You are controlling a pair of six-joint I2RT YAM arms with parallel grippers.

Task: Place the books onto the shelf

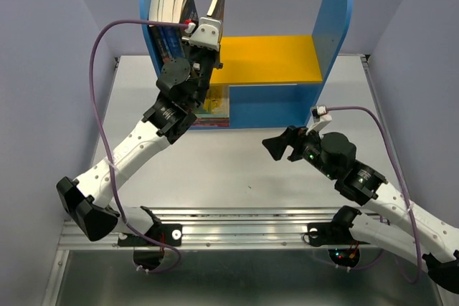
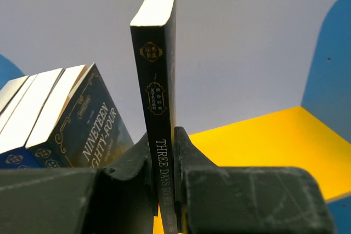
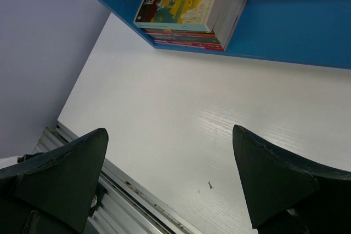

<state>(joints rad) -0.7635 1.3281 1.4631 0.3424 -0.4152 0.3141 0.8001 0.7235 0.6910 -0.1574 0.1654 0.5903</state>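
The left gripper [image 1: 204,34] is narrowed to a slim gap and clamped on the dark paperback "Three Days to See" [image 2: 159,80]. One finger [image 2: 129,163] presses each cover low on the book, with the spine facing the wrist camera. The book stands on end above the left part of the shelf's [image 1: 333,12] yellow upper board [image 1: 272,59]. In the overhead view its top edge tips slightly to the right. The fingers hide its bottom edge, so I cannot tell whether it touches the board.

Just to its left, a short row of books [image 1: 171,5] leans against the left blue side panel. The black "Nineteen Eighty-Four" [image 2: 93,130] is the nearest of them, with a gap between it and the held book. Below, in the blue lower compartment [image 1: 265,109], a flat stack of books [image 3: 189,4] lies at the left end, a yellow and teal cover on top.

The right gripper [image 1: 280,145] hangs over the white table [image 1: 237,163] in front of the shelf, well apart from it. Its fingers are spread wide and hold nothing.
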